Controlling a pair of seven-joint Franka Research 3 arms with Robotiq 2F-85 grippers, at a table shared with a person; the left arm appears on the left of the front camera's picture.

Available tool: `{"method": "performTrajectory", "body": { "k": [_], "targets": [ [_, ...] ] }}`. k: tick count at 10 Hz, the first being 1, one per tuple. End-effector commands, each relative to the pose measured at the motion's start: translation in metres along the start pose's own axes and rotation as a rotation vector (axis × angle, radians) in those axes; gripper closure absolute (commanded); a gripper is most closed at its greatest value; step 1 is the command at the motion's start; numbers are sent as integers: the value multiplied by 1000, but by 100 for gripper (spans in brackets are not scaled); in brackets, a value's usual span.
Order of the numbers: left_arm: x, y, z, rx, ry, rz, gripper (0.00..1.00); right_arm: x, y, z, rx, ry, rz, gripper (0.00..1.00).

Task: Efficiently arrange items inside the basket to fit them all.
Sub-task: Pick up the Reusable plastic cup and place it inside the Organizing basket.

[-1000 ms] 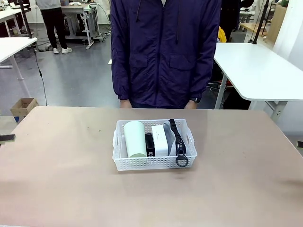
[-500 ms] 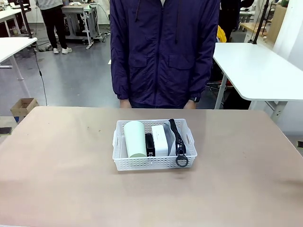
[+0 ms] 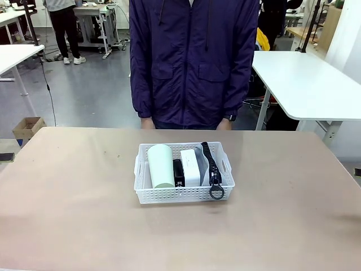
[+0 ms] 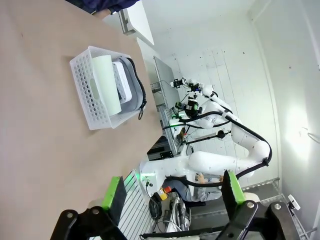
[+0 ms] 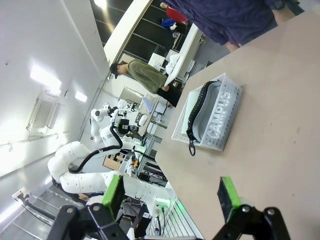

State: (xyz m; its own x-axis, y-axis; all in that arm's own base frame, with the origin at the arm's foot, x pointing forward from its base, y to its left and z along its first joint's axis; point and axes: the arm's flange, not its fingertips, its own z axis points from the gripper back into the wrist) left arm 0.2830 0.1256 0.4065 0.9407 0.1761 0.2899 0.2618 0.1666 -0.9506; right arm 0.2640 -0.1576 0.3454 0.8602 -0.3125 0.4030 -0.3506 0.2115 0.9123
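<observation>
Basket (image 3: 184, 193) mid-counter, packed: cup (image 3: 160, 165), stapler (image 3: 178, 172), box (image 3: 190, 166), soft pouch (image 3: 213, 167) slack along right wall; light but flexy lattice, best gripped at handle cut-outs; left hand (image 4: 173, 190) and right hand (image 5: 171, 194) both spread, empty, well clear.

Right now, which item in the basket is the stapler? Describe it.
On the brown table, find the white lattice basket at its centre. The stapler is the narrow black piece wedged between the pale green cup and the white box, the smallest item there.
</observation>
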Motion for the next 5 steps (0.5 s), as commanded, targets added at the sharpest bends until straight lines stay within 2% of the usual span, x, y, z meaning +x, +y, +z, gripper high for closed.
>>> {"method": "performTrajectory", "body": {
  "k": [1,5],
  "targets": [
    [-1,-4,-1,-17,-9,8,0,1,4,-1,12,-13,-5,0],
    [-1,-4,-1,-17,-9,8,0,1,4,-1,12,-13,-5,0]
  ]
}}
